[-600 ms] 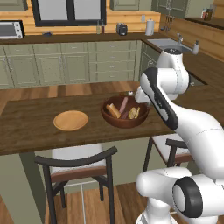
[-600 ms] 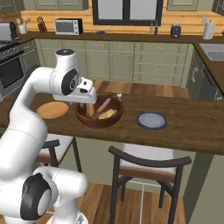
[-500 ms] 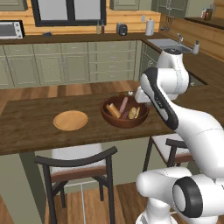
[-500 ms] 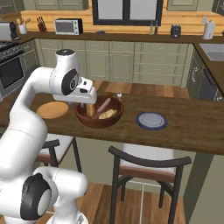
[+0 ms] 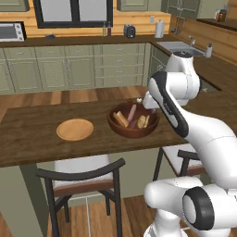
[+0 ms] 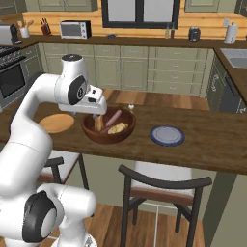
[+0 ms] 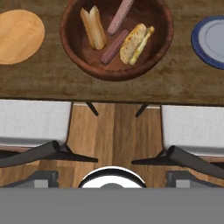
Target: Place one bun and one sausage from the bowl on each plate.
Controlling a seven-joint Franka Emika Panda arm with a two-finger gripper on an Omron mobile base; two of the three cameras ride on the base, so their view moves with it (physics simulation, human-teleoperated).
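Nothing is seen to have shifted since the earlier frames. Both buns (image 7: 93,28) and sausages (image 7: 114,46) are left in the bowl (image 7: 158,46); the tan plate (image 7: 19,36) and blue plate (image 7: 209,41) lie bare. The gripper (image 5: 149,104), largely hidden, is apparently spread wide and empty.

Left and right base views look forward and down from behind the arm; hand view looks steeply down from above. All share the table (image 5: 32,134) and bowl (image 7: 153,43).

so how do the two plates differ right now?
Colour: the wooden plate is plain light tan, the blue plate pale grey with a dark blue rim. Position: in the hand view the wooden plate lies left of the bowl, the blue plate right. Both are round, flat and hold no food.
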